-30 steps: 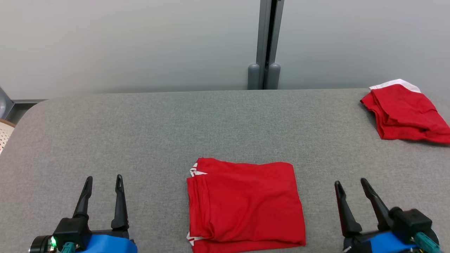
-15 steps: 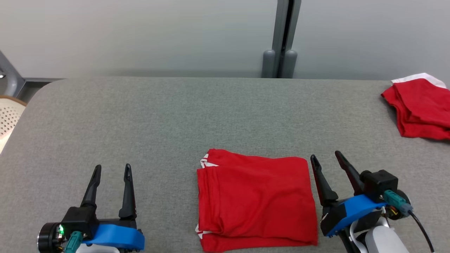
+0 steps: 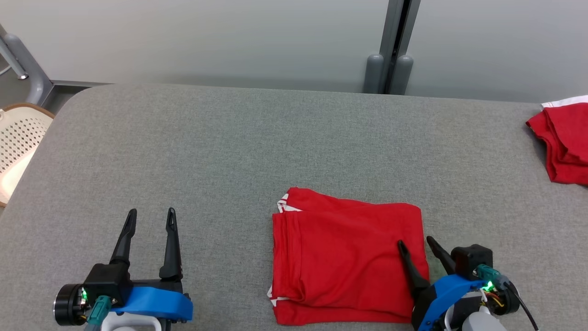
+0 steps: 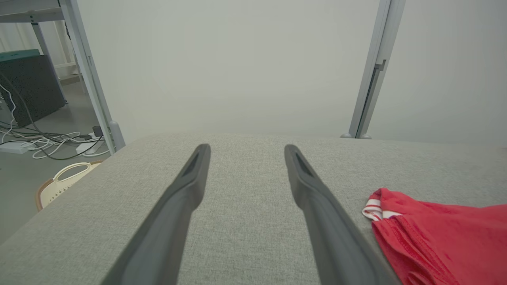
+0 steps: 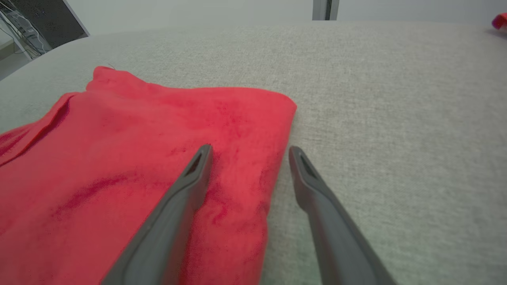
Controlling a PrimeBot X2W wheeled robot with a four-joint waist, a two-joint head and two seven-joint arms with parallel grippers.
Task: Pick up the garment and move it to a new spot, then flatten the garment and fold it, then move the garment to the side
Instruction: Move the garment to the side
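A red garment (image 3: pixel 344 257) with white trim lies folded into a rough square at the near middle of the grey table (image 3: pixel 229 151). My right gripper (image 3: pixel 415 241) stands open over its right edge, one finger above the red cloth and the other above the bare table. In the right wrist view the garment (image 5: pixel 138 158) spreads left under my right gripper (image 5: pixel 249 152), whose fingers straddle the cloth's edge. My left gripper (image 3: pixel 150 214) stands open over bare table, well left of the garment. The left wrist view shows the left gripper (image 4: pixel 243 148) open, with the garment's striped corner (image 4: pixel 435 233) at lower right.
A second red garment (image 3: pixel 562 142) with a white band lies at the table's far right edge. A perforated cream chair (image 3: pixel 18 142) stands on the floor past the left edge. A grey partition post (image 3: pixel 392 46) rises behind the table. Cables (image 4: pixel 43 138) lie on the floor.
The head camera has swung left, shifting the scene right. My right gripper has moved left and forward, from beside the garment to straddling its right edge. The left gripper stays put.
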